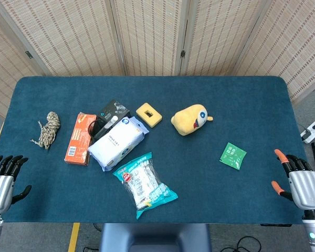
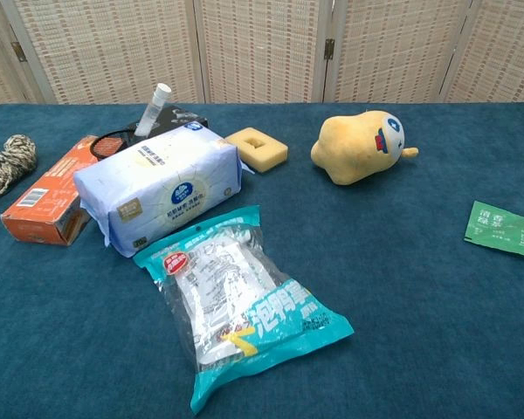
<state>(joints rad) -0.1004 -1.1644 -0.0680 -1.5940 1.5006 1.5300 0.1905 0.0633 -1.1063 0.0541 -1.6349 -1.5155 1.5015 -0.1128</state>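
Both hands are seen empty at the near table edge, fingers spread: the left hand (image 1: 2, 181) at the left corner, the right hand (image 1: 300, 184) at the right. Nearest the right hand, a green sachet (image 1: 232, 156) lies flat on the blue table (image 1: 241, 105). Nearest the left hand, a rope bundle (image 1: 47, 129) is placed beside an orange box (image 1: 79, 138).

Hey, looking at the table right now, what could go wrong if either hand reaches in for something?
The tissue pack lies against the orange box and the black pouch, so a reach there could shove its neighbours. The snack bag looks slick and crinkly, so fingers might slip. The green sachet near the right hand lies flat, probably hard to pinch. The left hand sits near the rope bundle.
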